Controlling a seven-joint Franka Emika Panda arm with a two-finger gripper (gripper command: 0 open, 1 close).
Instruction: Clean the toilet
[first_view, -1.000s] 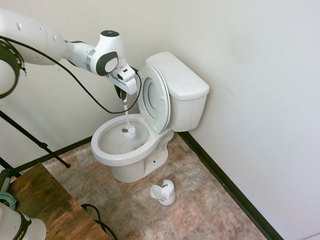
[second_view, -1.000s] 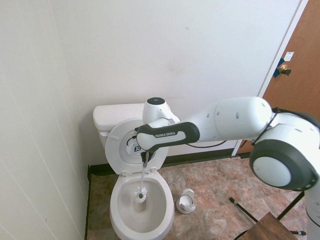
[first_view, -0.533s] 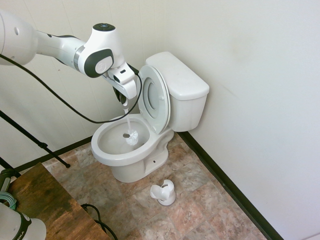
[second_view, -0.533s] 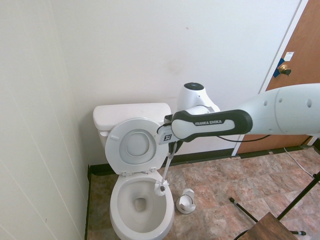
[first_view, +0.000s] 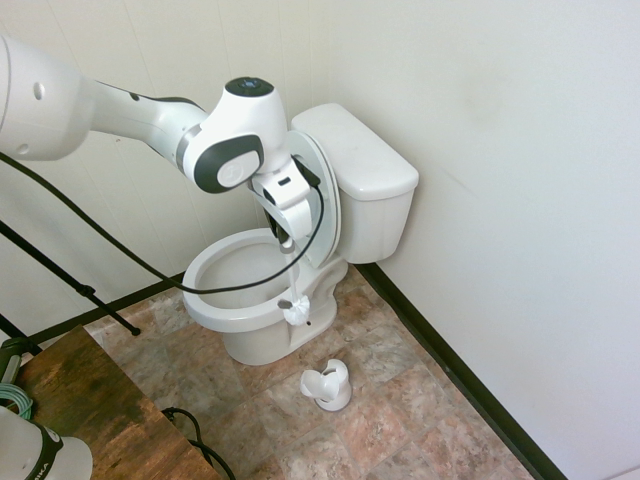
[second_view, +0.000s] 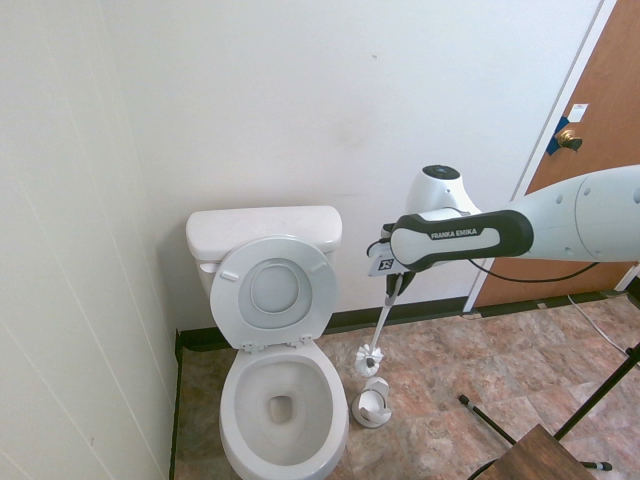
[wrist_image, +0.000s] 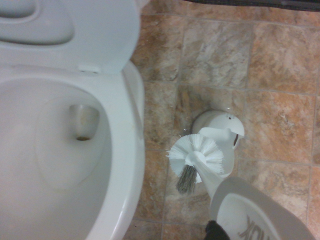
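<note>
The toilet (second_view: 270, 370) stands against the white wall in the corner, its boxy tank (second_view: 262, 232) at the back and its seat and lid (second_view: 275, 292) raised upright against the tank, leaving the oval bowl (first_view: 235, 280) open; the floor (second_view: 450, 360) around it is mottled brown tile with a dark baseboard (first_view: 450, 370) along the wall; a wooden door (second_view: 590, 170) with a brass knob shows at the far right of the second exterior view; a brown wooden desk (first_view: 90, 410) corner shows low in the first exterior view; the white arm reaches in level beside the bowl, its gripper (second_view: 392, 282) pointing down with the fingers clenched on the thin handle of a white toilet brush (second_view: 378, 325); the brush hangs slanted, its bristled head (second_view: 368, 353) in the air beside the bowl's rim, outside the bowl and clear of the floor; in the wrist view the bristle head (wrist_image: 196, 152) only partly overlaps the small white brush holder (wrist_image: 222, 137), which stands on the tiles just beside the toilet's base; from the first exterior view the arm and brush cross in front of the raised lid and part of the bowl's rim, while the holder (first_view: 328, 385) sits unobstructed on the floor.
</note>
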